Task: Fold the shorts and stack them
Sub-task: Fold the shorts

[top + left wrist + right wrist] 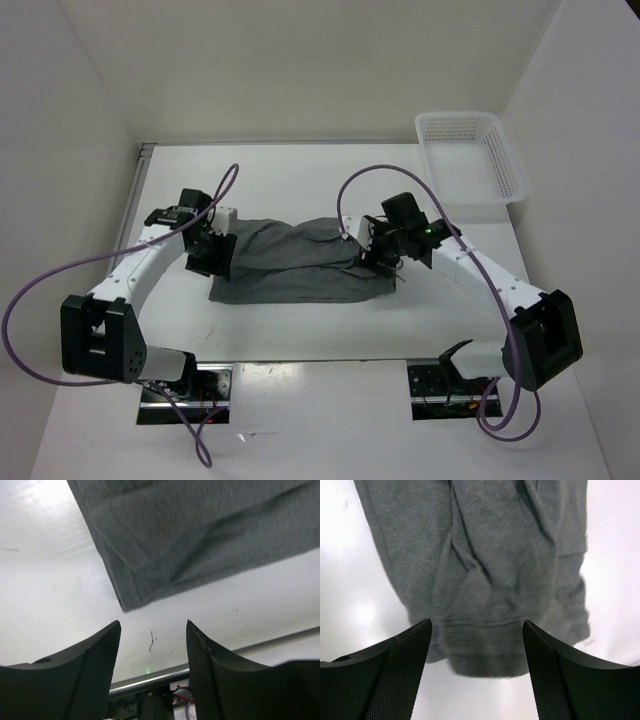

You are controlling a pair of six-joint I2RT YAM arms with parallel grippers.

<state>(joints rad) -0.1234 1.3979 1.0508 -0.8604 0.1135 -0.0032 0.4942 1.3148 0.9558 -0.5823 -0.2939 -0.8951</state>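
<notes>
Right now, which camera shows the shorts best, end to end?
Top external: it alone shows the shorts whole, both ends in frame. The left wrist view catches only one hemmed corner, and the right wrist view only one rumpled end, close up.

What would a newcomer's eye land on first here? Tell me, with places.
The grey shorts lie in a long rumpled band across the middle of the table. The left gripper and right gripper hang open over the band's two ends, one each, holding nothing. A white mesh basket sits empty at the far right corner.
</notes>
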